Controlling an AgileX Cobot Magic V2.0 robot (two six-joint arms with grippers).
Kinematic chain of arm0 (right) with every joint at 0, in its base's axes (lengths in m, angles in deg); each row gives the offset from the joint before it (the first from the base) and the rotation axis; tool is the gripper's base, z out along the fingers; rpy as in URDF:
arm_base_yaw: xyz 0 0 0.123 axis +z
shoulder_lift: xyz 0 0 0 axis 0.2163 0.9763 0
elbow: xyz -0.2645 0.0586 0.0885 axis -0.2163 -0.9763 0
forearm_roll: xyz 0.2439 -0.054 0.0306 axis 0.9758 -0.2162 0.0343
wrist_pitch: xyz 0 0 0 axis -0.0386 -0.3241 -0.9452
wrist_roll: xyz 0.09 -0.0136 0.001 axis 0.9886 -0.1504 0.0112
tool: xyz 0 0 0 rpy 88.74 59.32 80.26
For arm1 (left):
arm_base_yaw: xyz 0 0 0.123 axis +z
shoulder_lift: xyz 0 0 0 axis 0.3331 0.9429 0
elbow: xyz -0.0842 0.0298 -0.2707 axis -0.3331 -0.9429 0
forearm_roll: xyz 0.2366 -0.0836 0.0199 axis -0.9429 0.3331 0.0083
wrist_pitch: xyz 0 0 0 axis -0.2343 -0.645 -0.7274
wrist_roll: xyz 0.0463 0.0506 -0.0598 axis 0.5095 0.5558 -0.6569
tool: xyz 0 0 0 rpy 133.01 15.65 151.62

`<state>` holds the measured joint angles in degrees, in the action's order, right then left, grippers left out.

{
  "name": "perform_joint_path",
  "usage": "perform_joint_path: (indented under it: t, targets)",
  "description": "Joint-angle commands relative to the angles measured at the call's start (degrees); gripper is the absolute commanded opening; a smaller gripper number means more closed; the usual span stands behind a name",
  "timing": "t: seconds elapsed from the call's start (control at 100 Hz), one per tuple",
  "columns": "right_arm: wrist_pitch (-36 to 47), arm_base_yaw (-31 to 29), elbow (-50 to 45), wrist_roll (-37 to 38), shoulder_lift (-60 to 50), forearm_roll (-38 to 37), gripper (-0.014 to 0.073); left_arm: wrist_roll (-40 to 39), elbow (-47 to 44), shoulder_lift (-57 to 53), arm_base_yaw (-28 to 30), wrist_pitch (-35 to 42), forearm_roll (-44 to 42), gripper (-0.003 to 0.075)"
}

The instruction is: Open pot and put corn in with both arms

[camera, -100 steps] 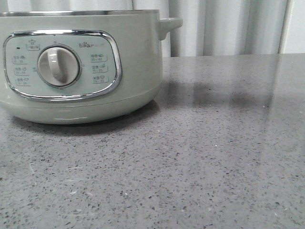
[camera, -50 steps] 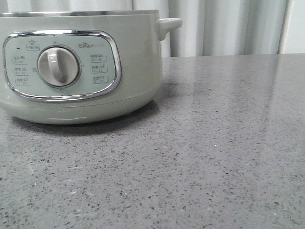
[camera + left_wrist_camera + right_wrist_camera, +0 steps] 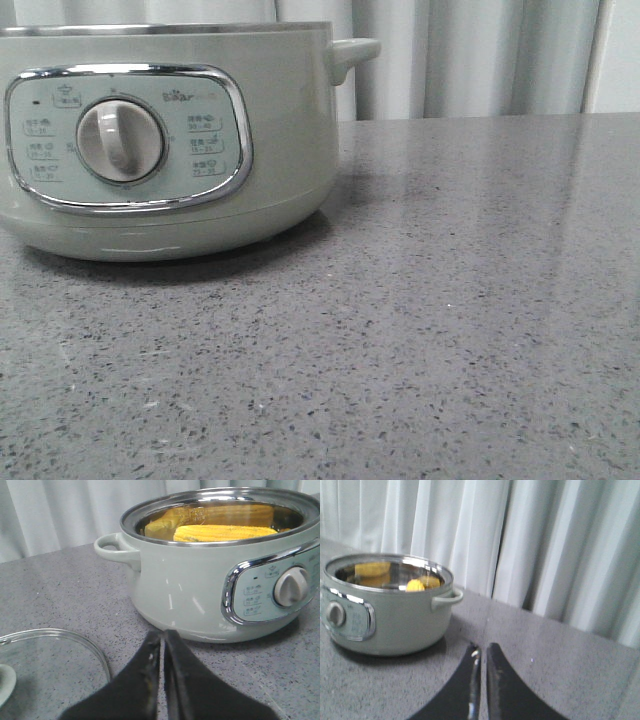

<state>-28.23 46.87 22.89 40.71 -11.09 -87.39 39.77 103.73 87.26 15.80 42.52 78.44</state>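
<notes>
- Pot (image 3: 170, 150) sits on the grey speckled worktop (image 3: 450, 330), left side in the front view, control panel and dial (image 3: 121, 141) facing the camera.
- Lid is off: glass lid (image 3: 50, 665) lies flat on the worktop beside the pot, apart from it, seen only in the left wrist view. Steel rim (image 3: 220, 497) is fully exposed.
- Corn (image 3: 225, 532) lies inside the pot, on its side against the steel inner wall, which mirrors it. Right wrist view confirms yellow inside the open pot (image 3: 415, 585). Front view sits too low to see in.
- Left claw (image 3: 162, 680): fingers pressed together, nothing between them, hovering near the pot's base on the lid side, not touching either.
- Right claw (image 3: 481, 685): fingers nearly together with a thin slit, empty, well apart from the pot on its far-handle side (image 3: 447, 597).
- Neither arm shows in the front view, so both look clear of the space above the pot.
- Status, my read: open-pot step done, corn-in step done. Task as worded looks complete.
- Left to do: nothing obvious; at most park the arms. Task doesn't ask for putting the lid back on.
</notes>
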Motion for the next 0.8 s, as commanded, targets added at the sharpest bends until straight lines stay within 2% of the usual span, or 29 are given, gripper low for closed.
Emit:
perform_joint_path:
  t: [0.0, 0.48, 0.67, 0.79]
  targets:
    - [5.8, -0.1, 1.2, 0.1, -0.4, -1.6, -0.0050, -0.2, 1.5, 0.6, -0.5, 3.9, 1.6, -0.0018]
    - [5.0, -0.1, 0.9, 0.1, -0.3, -1.5, -0.0050, -0.1, 1.2, 0.8, -0.4, 3.9, 1.2, -0.0018]
    - [5.0, -0.1, 0.9, 0.1, -0.3, -1.5, -0.0050, 0.6, -4.3, -0.1, -0.4, 20.9, -21.6, -0.0018]
    - [5.0, -0.1, 0.9, 0.1, -0.3, -1.5, -0.0050, 0.6, -9.3, -1.8, -0.5, 30.4, -17.2, -0.0018]
